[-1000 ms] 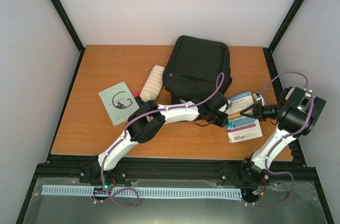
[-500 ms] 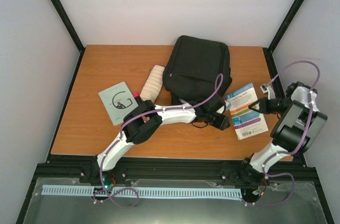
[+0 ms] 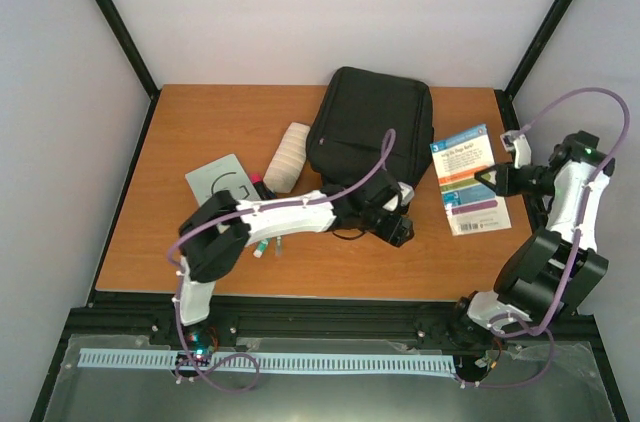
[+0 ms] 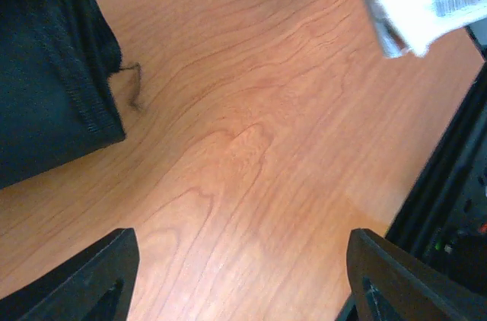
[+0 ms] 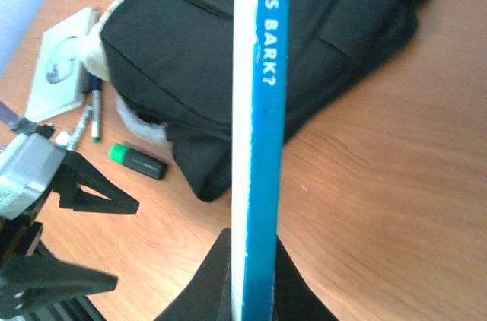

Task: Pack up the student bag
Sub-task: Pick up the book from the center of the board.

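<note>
— Where's the bag (image 3: 370, 127)?
— Upper centre of the overhead view, lying on the table (image 3: 180, 132).
— And the grippers?
— The right gripper (image 3: 492, 179) pinches a book (image 3: 466, 177) at centre right. The left gripper (image 3: 400, 230) is spread and empty, just below the bag.

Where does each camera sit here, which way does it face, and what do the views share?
Top external: above and behind, looking down on the table; left arm and right arm show.
Left wrist: looks down at bare wood and a student bag corner; left gripper fingers spread open.
Right wrist: looks across the table at the bag, past the blue book clamped in the right gripper.
Shared: bag and book appear in all three.
</note>
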You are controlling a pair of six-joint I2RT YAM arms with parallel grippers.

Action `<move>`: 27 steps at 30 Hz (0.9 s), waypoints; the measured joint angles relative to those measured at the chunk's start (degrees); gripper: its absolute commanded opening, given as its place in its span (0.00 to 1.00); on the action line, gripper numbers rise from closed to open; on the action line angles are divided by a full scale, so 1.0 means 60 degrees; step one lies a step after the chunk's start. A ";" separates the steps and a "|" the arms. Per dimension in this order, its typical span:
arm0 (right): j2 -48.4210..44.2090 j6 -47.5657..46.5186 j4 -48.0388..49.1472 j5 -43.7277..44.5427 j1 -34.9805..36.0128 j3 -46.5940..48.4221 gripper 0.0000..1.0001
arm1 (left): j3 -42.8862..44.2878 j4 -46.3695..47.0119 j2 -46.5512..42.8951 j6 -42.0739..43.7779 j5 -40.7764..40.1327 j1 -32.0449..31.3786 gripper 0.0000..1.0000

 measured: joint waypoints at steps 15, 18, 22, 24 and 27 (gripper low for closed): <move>-0.0007 0.2320 0.1002 -0.3082 0.3515 0.1730 0.03 | -0.4200 0.2605 -0.5388 0.0138 -0.0568 0.1370 0.99; -0.0011 0.2769 0.1351 -0.3927 0.3730 0.1752 0.03 | -0.4466 0.3432 -0.5810 -0.0131 -0.0437 0.1392 1.00; -0.0011 0.2932 0.1577 -0.4816 0.3850 0.1712 0.03 | -0.4830 0.4594 -0.6007 -0.0645 -0.0022 0.1570 1.00; 0.0007 0.2874 0.1552 -0.5202 0.3901 0.1679 0.03 | -0.4838 0.4845 -0.5967 -0.0790 0.0135 0.1628 1.00; 0.0127 0.2415 0.1111 -0.5705 0.3927 0.1679 0.03 | -0.4830 0.5297 -0.5829 -0.0987 0.0375 0.1741 0.99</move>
